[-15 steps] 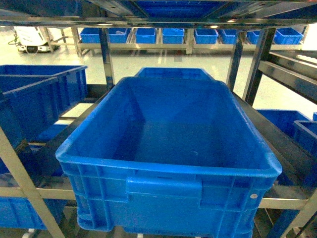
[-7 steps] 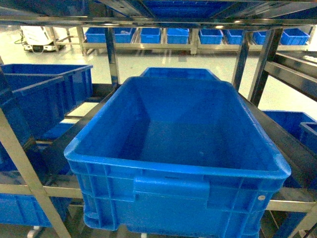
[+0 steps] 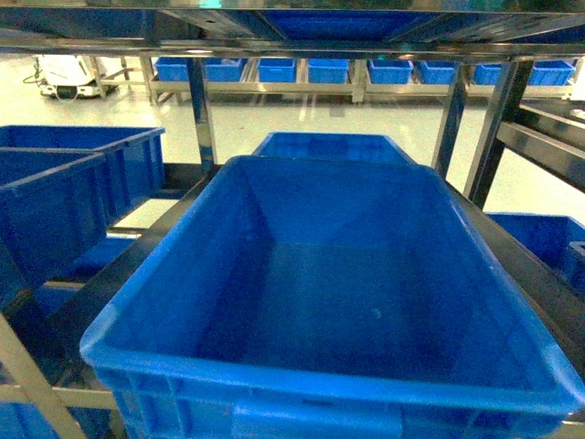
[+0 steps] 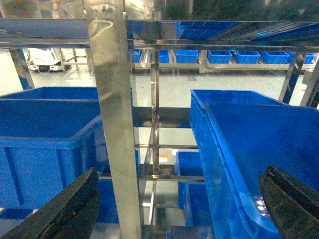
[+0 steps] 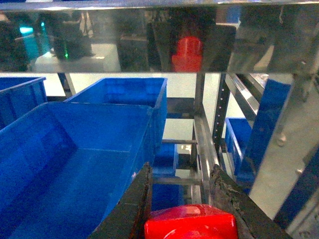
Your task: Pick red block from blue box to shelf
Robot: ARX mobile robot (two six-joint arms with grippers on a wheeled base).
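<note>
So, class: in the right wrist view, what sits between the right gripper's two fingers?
The red block sits there, clamped between the right gripper's dark fingers. Only the right wrist view shows it.

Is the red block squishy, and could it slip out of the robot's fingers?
Probably not squishy: the red block looks like hard, glossy plastic, keeping its shape between the right gripper fingers. That shiny surface might be a bit slippery. It's small, so likely light.

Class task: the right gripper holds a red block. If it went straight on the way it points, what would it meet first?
Probably the steel shelf rails just ahead of the right gripper and its red block, beside the blue crate; depth is unclear.
</note>
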